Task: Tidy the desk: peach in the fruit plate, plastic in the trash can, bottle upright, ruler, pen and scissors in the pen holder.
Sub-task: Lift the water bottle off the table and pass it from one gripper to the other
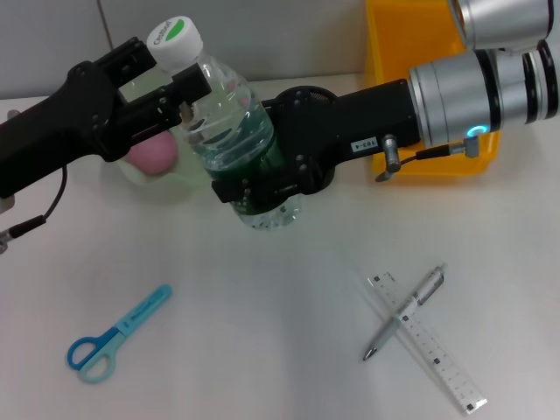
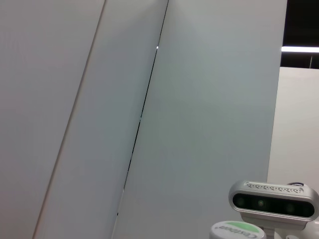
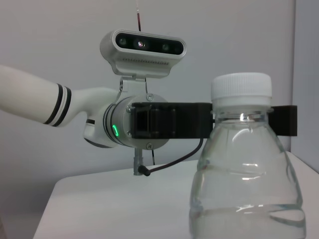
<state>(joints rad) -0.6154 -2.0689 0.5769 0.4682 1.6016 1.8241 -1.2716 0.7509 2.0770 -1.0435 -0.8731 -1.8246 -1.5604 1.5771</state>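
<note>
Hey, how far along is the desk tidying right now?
Done: the peach sits in the fruit plate. In hand: the bottle stands upright, with the right gripper around its body and the left gripper at its neck. Left: the scissors, pen and ruler lie on the desk. No pen holder or plastic is visible.

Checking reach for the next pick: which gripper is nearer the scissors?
Right. The left gripper is at the bottle neck, higher up; the right gripper grips the bottle's body, lower and closer to the scissors.
</note>
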